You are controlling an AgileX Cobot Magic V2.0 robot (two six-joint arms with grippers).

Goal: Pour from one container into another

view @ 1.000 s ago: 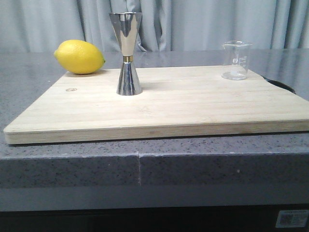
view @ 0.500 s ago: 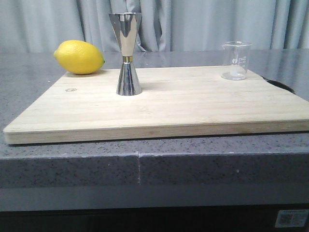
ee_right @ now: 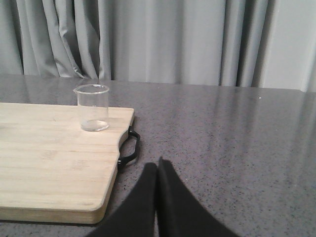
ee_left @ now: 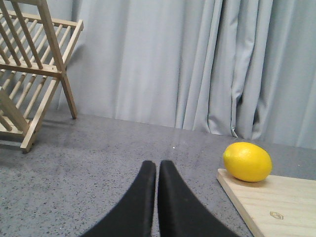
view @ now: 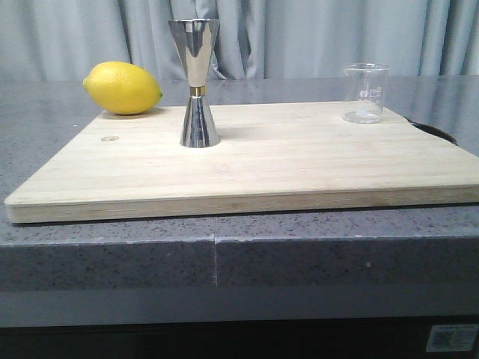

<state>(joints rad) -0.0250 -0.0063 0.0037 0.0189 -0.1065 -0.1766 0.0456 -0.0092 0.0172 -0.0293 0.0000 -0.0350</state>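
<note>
A small clear glass beaker (view: 366, 93) stands upright at the far right of the wooden cutting board (view: 299, 164); the right wrist view shows the beaker (ee_right: 93, 107) too. The tall steel jigger (view: 196, 82) with a gold waist band stands upright left of the board's middle. Neither gripper appears in the front view. My left gripper (ee_left: 157, 165) is shut and empty over the grey counter, left of the board. My right gripper (ee_right: 157, 166) is shut and empty over the counter, right of the board's black handle (ee_right: 129, 148).
A yellow lemon (view: 123, 88) lies at the board's far left corner, and the lemon (ee_left: 247, 161) shows in the left wrist view. A wooden drying rack (ee_left: 29, 74) stands on the counter farther left. Grey curtains (view: 314, 37) hang behind.
</note>
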